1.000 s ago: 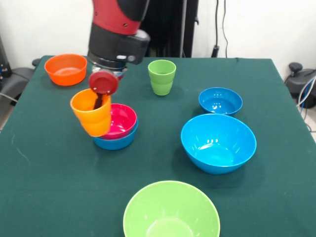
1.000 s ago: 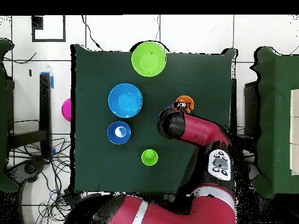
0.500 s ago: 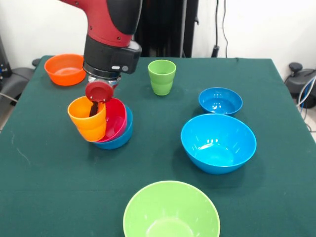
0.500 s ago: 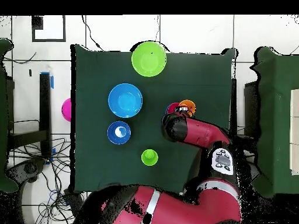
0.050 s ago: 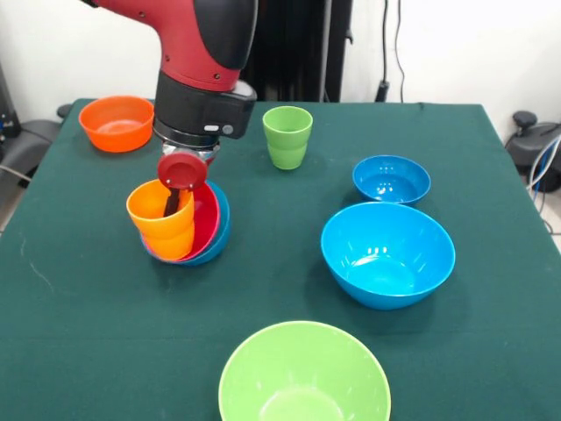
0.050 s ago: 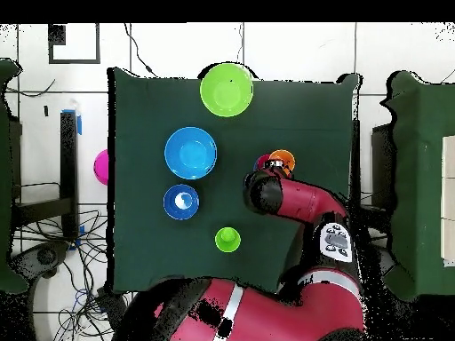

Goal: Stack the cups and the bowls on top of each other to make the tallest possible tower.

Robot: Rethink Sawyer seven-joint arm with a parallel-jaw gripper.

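The orange cup (image 5: 161,221) hangs tilted in my gripper (image 5: 170,207), which is shut on its rim with one dark finger (image 5: 172,202) inside it. The cup's lower side presses into the pink-red bowl (image 5: 205,219), which sits nested in a small blue bowl (image 5: 217,235); both bowls are tipped up toward the cup. In the overhead view the orange cup (image 6: 283,160) and a bit of the pink-red bowl peek out beside the arm's end. The green cup (image 5: 287,136) stands upright behind, apart from the gripper.
An orange bowl (image 5: 117,122) sits at the far left corner. A small blue bowl (image 5: 391,178), a large blue bowl (image 5: 387,253) and a lime green bowl (image 5: 303,373) lie to the right and front. A magenta round thing (image 6: 100,167) shows beside the table's edge.
My gripper has carried the orange cup down and into the pink-red bowl. The pink-red and blue bowls, flat a second ago, have tipped up on edge against the cup.
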